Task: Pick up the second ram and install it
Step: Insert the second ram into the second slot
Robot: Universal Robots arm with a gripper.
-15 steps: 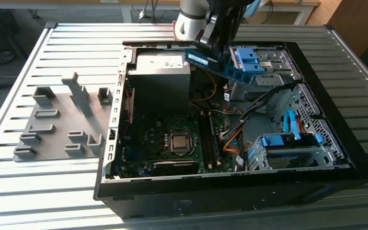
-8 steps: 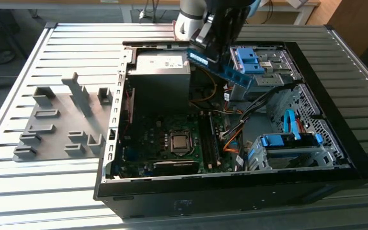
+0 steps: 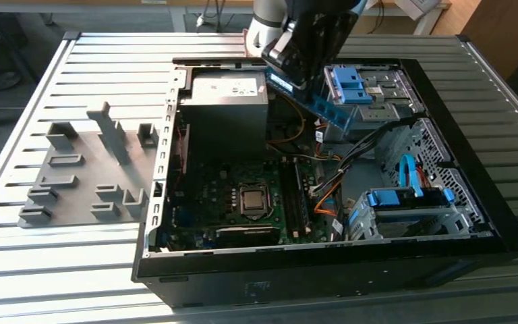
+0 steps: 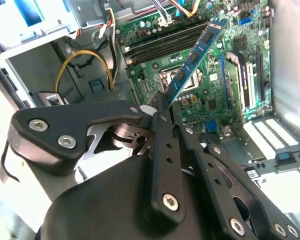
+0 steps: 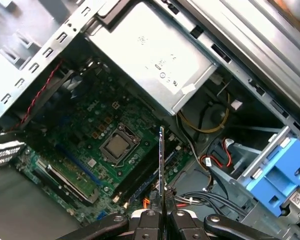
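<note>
The second ram (image 3: 324, 110) is a thin blue-green stick that hangs tilted over the open computer case, above its back half by the power supply. My gripper (image 3: 301, 84) is shut on the middle of it. In the second wrist view the black fingers (image 4: 161, 131) pinch the ram (image 4: 196, 52), which points out over the green motherboard (image 4: 230, 65). The first wrist view has the ram (image 5: 161, 162) edge-on, rising from the gripper (image 5: 161, 216) above the long memory slots (image 5: 140, 184). The ram is in the air and touches no slot.
The black case (image 3: 331, 277) lies open on a slatted metal table (image 3: 61, 270). Inside it are the grey power supply (image 3: 227, 91), the processor socket (image 3: 253, 199), loose cables (image 3: 331, 179) and blue drive-bay clips (image 3: 349, 84). A grey fixture plate (image 3: 88, 169) lies on the exterior view's left.
</note>
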